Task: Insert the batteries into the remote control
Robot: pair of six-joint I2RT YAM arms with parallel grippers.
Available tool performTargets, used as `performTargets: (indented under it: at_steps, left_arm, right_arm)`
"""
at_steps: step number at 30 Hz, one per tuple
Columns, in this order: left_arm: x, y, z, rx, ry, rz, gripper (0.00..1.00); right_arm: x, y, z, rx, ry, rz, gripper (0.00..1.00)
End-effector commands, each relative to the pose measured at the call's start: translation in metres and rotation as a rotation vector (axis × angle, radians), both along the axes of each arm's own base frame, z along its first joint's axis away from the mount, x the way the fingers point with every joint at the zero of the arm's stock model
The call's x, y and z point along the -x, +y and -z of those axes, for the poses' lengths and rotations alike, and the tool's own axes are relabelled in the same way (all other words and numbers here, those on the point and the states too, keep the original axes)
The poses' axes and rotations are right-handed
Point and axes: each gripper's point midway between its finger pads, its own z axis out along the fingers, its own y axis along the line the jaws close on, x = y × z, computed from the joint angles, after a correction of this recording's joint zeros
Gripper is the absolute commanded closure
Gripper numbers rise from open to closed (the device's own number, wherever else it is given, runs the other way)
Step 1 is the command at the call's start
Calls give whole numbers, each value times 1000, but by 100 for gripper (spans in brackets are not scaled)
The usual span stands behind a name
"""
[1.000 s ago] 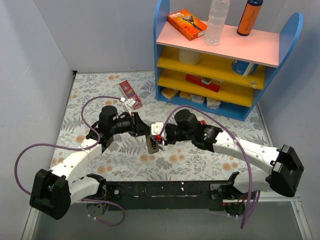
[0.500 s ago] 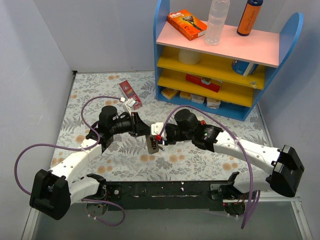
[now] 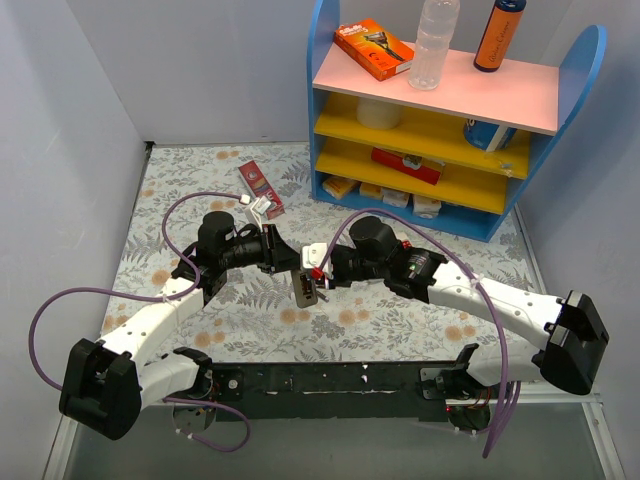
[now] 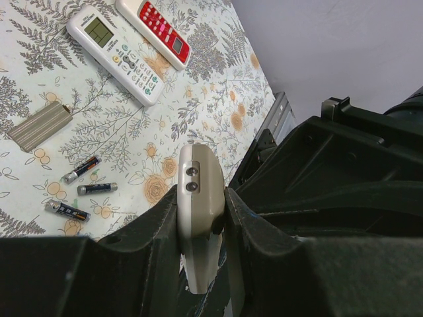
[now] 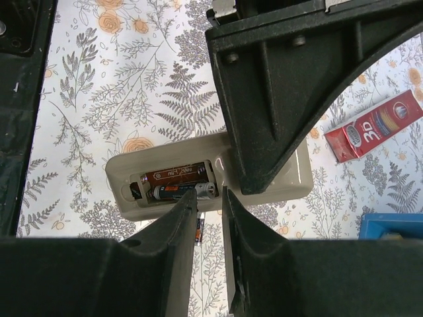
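Bright, even light from above fills the booth, and shadows lie faint and soft on the floral cloth (image 3: 380, 320). The overhead view is sharp throughout. Through the wrist cameras the near black fingers (image 4: 149, 241) go dark and blurred, while the pale remote control (image 4: 200, 198) and the cloth beyond stay crisp.

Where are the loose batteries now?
Left wrist view, lower left: three batteries lie on the table, below the grey cover and left of the remote in the left claw.

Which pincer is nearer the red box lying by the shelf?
Left. The left pincer, gripping the remote, hangs just in front of the red box; the right pincer is at the remote's battery end.
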Motion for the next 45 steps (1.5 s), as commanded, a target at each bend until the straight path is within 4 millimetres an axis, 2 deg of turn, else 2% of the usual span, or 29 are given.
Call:
performTargets:
  at_steps: [1,21,25,30,45]
  left_arm:
    - [1,-2,-24,29,-74,17,100]
    - [1,-3,-26,31,-75,22,100]
    - [1,-2,-26,31,-78,20,100]
    - [1,-3,-27,32,-79,22,100]
    - [0,-1,-30,31,-89,12,100]
  right_arm:
    - [-2,7,-31,-67,-33,-16,71]
    - [-1,10,-16,-21,5,-33,78]
    - [-1,11,-13,-12,15,-35,85]
    - [-3,11,-7,12,23,-26,89]
    - [-5,1,31,128,87,20,90]
